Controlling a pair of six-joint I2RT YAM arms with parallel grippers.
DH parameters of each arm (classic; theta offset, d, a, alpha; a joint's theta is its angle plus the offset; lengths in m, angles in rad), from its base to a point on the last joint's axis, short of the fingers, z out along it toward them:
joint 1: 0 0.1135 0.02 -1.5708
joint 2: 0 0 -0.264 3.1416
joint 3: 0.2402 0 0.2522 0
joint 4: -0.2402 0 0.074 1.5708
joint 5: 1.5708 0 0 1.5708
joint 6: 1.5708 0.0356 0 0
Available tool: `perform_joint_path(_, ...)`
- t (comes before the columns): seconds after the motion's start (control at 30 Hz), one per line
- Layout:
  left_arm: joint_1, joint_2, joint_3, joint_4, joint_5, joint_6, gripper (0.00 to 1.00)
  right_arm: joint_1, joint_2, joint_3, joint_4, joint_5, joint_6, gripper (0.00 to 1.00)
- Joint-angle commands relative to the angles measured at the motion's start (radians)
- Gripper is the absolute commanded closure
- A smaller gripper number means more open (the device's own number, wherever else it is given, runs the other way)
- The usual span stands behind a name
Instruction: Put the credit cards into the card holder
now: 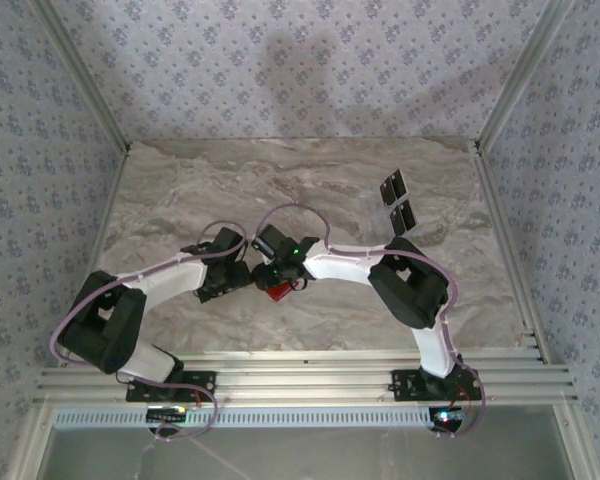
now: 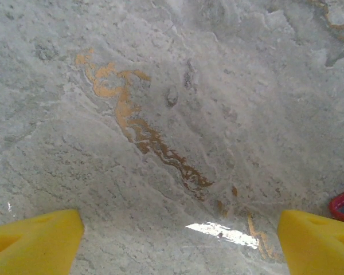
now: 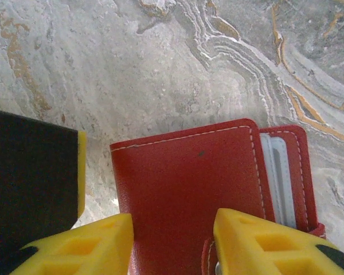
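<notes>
The right pincer [image 3: 173, 240] sits half-wide directly over the wallet [image 3: 183, 189]. Its fingers [image 3: 97, 246] are apart, with red cover showing between them and nothing clamped. The left pincer [image 2: 178, 240] is wide and bare over the table [image 2: 160, 86], with the wallet's corner just past its right finger. The step in hand looks like getting the wallet laid open. To do that well, the right pincer should lift clear of the cover before moving off, so the leather is not dragged. The left pincer, close by, could pin the wallet's near edge while the flap is turned. With both pincers crowded near the wallet, one should move at a time. The wallet lies mostly folded. A strip of grey pockets [image 3: 275, 177] peeks out ahead and right of the right pincer's fingers, and I can make out no card in them. Two cards [image 1: 404, 213] lie flat on the table, well apart from both pincers, off beyond the right arm.
</notes>
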Motion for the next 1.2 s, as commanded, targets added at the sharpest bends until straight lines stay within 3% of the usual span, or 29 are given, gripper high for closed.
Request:
perform_joint_path(0.0, 0.001, 0.037, -0.001, 0.064, 0.017, -0.018, 0.1, 0.067, 0.069, -0.112, -0.228, -0.201, 0.022, 0.52)
perform_joint_path(0.2, 0.002, 0.056, -0.007, 0.079, 0.03, -0.01, 0.1, 0.088, 0.043, -0.208, -0.132, -0.211, 0.056, 0.51)
perform_joint_path(0.7, 0.016, 0.169, 0.034, 0.18, 0.112, 0.071, 0.11, 0.082, 0.014, -0.263, 0.009, -0.239, 0.09, 0.43)
perform_joint_path(1.17, 0.048, 0.282, 0.192, 0.224, 0.202, 0.187, 0.11, -0.003, -0.233, -0.21, -0.095, -0.154, 0.08, 0.43)
